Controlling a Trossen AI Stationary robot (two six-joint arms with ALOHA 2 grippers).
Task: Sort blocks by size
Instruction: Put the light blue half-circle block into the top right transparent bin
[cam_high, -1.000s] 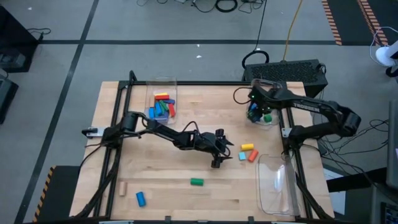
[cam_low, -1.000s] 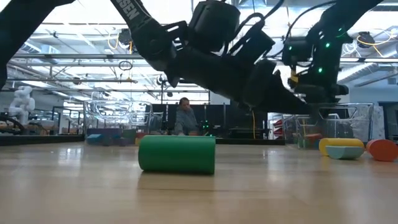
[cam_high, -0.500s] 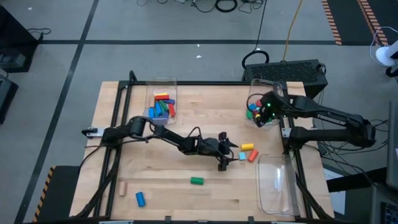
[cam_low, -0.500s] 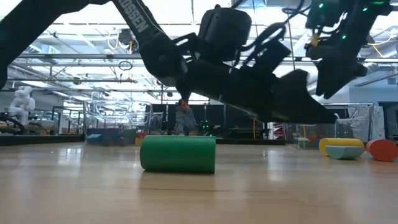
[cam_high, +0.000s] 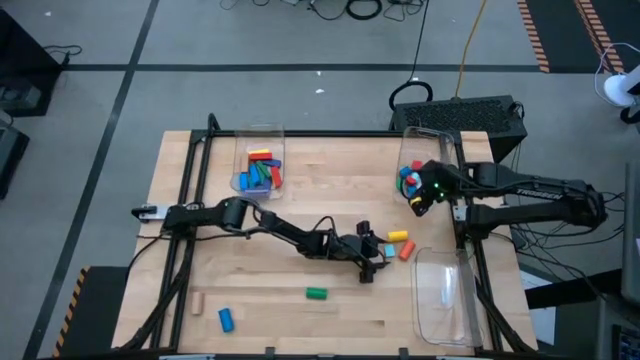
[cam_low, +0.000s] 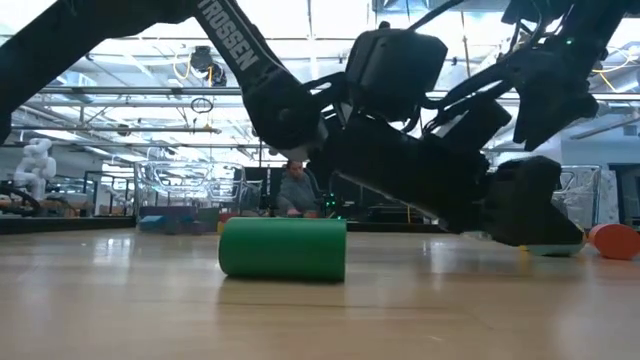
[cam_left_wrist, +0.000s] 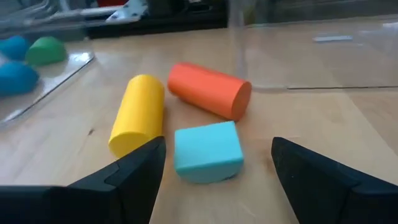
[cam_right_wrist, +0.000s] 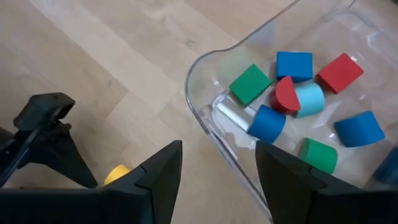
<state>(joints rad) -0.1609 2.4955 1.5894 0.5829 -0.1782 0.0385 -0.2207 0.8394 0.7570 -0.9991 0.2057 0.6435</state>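
Note:
A light blue block (cam_left_wrist: 207, 151) lies on the table beside a yellow cylinder (cam_left_wrist: 138, 120) and an orange cylinder (cam_left_wrist: 209, 90). My left gripper (cam_high: 375, 254) is low over the table and open. Its two fingers stand on either side of the light blue block (cam_high: 389, 251) without touching it. My right gripper (cam_right_wrist: 217, 180) hangs open and holds nothing above the near wall of a clear bin (cam_right_wrist: 205, 115) at the far right. That bin holds several red, blue and green blocks. Nearer the front lie a green cylinder (cam_high: 316, 292), a blue cylinder (cam_high: 226, 319) and a plain wood block (cam_high: 198, 301).
A second clear bin (cam_high: 260, 168) with several coloured blocks stands at the far edge, left of centre. An empty clear bin (cam_high: 445, 295) sits at the near right, close to the orange cylinder (cam_high: 407, 250). In the low view the green cylinder (cam_low: 283, 249) lies in front of my left arm.
My left gripper has reached toward the table's right edge and sunk toward the light blue block, staying open. My right gripper has moved a little toward the near edge, still over the far right bin, and has risen.

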